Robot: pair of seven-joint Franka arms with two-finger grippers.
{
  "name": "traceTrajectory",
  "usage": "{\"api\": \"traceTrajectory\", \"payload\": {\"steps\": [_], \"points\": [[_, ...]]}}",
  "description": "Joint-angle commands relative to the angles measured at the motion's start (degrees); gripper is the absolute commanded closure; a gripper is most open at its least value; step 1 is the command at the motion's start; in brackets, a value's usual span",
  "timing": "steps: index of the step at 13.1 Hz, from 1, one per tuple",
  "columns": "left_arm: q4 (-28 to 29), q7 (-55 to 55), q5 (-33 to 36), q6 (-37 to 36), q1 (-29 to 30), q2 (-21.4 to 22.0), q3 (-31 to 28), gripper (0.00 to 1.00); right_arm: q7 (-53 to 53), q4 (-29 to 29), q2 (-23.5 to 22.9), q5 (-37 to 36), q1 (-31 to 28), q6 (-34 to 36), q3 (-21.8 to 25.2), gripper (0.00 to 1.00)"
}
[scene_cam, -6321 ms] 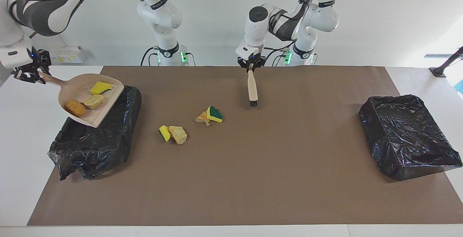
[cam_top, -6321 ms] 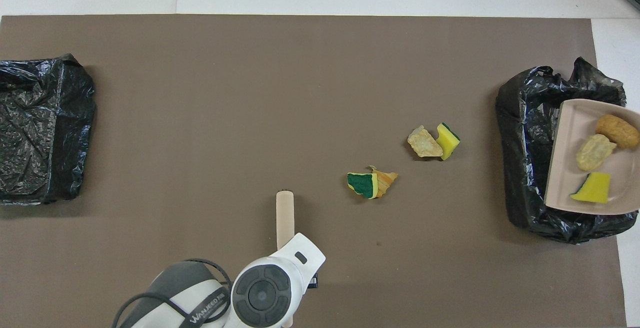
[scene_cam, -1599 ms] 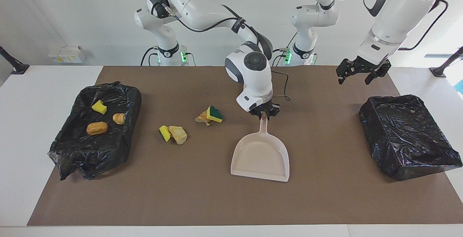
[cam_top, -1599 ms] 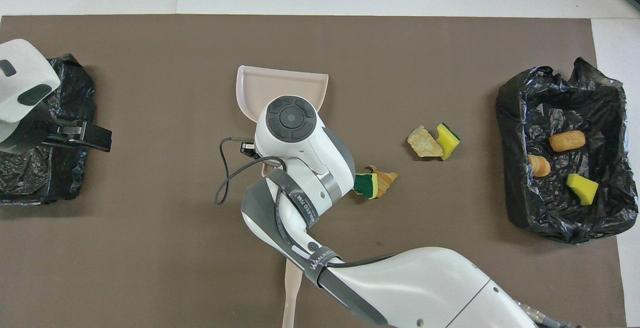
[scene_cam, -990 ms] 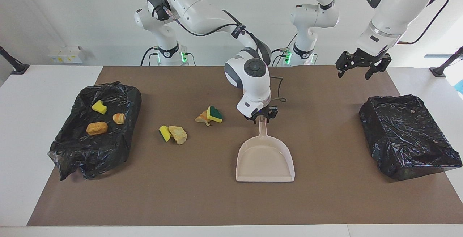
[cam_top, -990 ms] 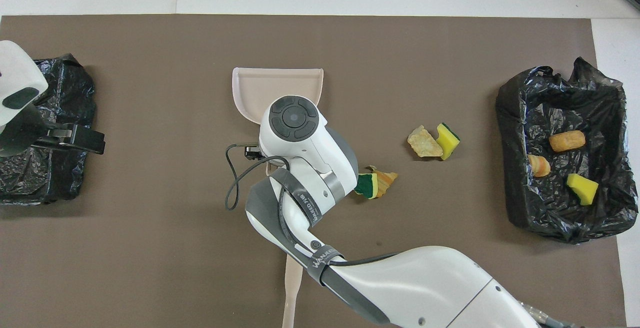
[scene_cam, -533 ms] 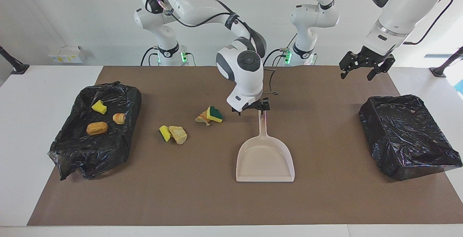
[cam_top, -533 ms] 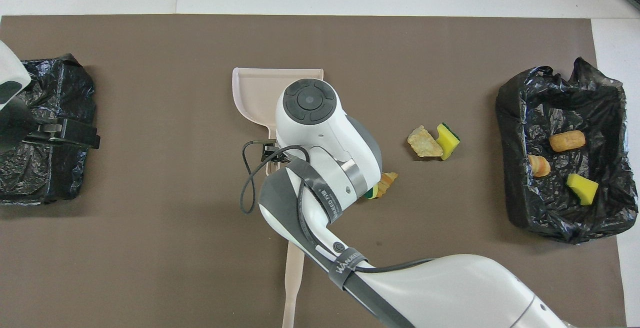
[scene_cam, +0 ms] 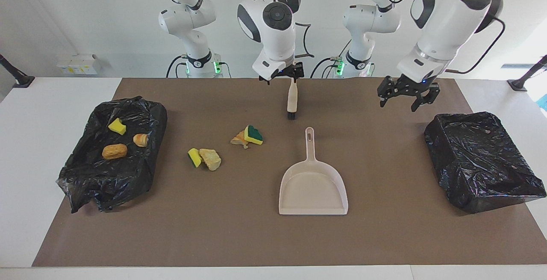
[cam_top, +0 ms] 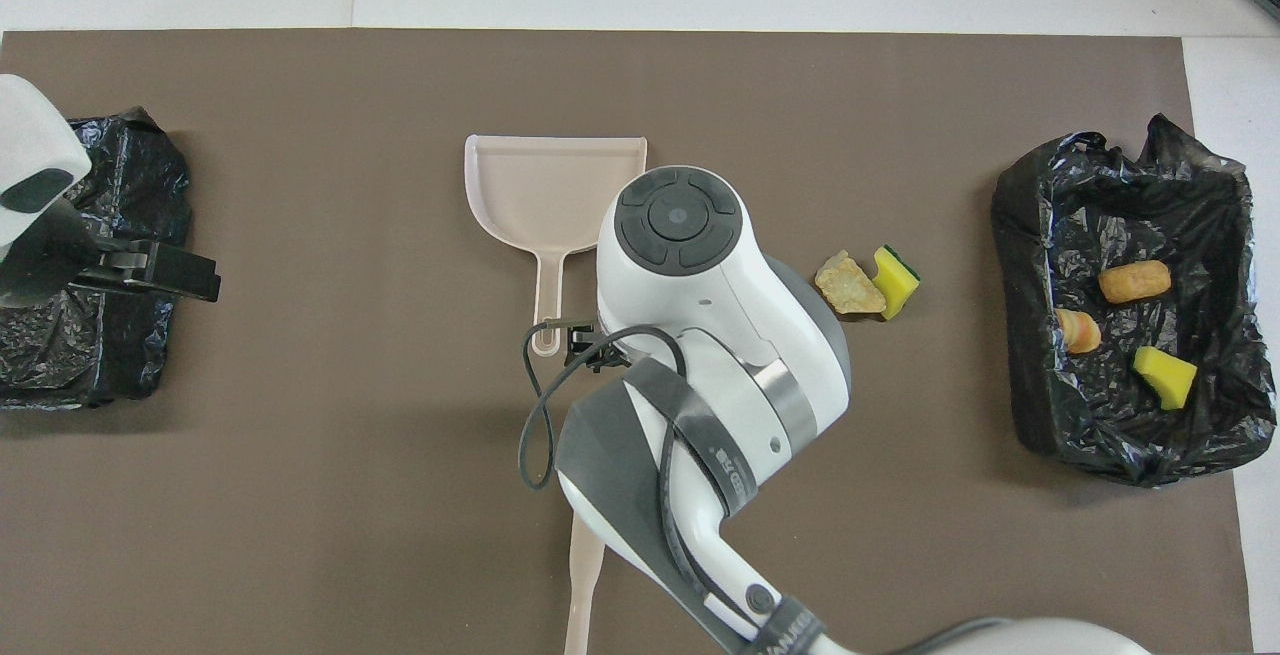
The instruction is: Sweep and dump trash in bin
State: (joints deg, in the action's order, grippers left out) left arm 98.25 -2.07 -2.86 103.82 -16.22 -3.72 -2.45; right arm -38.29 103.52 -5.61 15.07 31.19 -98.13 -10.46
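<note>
a: so the right gripper has let go of the dustpan and lifted, fingers apart?
b: yes. left gripper is moving, open too. four scraps remain on the mat, three in the bin.

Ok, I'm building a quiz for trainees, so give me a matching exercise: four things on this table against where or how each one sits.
1 dustpan
2 brush
3 orange chunk
4 green-topped scrap

a inside the bin at the right arm's end
b loose on the mat beside a tan scrap
c empty, flat on the mat
d lying nearest the robots

Pairs: 1-c, 2-d, 3-a, 4-b
</note>
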Motion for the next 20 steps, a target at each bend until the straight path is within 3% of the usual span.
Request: {"api": "traceTrajectory", "payload": {"steps": [1, 3, 6, 10, 13, 14, 16, 18, 19, 20], "points": [[0.1, 0.8, -0.8, 6.4, -5.0, -5.5, -0.8, 0.0, -3.0, 16.1, 9.6, 6.4, 4.0, -9.8, 0.1, 0.0], [1.3, 4.9, -0.8, 11.1, -8.6, -8.4, -0.8, 0.0, -4.2, 20.7, 11.4, 9.2, 6.9, -12.8, 0.1, 0.0], [8.3, 7.8, -0.8, 21.1, -12.2, -8.1, -0.7, 0.0, -4.5, 25.6, 10.7, 12.3, 9.6, -19.4, 0.0, 0.0], [11.8, 19.0, -0.8, 26.3, -18.7, -9.5, -0.9, 0.0, -10.8, 27.0, 8.4, 12.7, 12.8, -24.0, 0.1, 0.0], [13.5, 22.2, -0.8, 28.9, -19.5, -9.7, -0.8, 0.0, -14.1, 28.3, 5.4, 12.8, 15.9, -30.1, 0.1, 0.0], [13.6, 22.8, -0.8, 28.9, -19.5, -9.7, -0.8, 0.11, -14.1, 28.9, 5.3, 12.8, 16.0, -30.4, 0.1, 0.08], [14.0, 22.9, -0.8, 28.9, -19.5, -9.7, -0.8, 0.11, -14.2, 30.0, 5.1, 12.9, 16.5, -32.8, 0.0, 0.22], [14.0, 23.1, -0.8, 29.6, -19.5, -10.3, -0.8, 0.16, -14.1, 30.5, 5.1, 12.9, 16.9, -33.4, 0.0, 0.42], [14.0, 23.8, -0.8, 29.8, -19.5, -10.3, -0.8, 0.28, -13.3, 30.8, 5.3, 12.9, 16.9, -33.4, 0.0, 0.64], [14.9, 25.3, -0.8, 29.8, -19.8, -10.1, -0.8, 0.38, -13.0, 30.7, 5.2, 12.9, 16.9, -33.4, 0.0, 0.92]]}}
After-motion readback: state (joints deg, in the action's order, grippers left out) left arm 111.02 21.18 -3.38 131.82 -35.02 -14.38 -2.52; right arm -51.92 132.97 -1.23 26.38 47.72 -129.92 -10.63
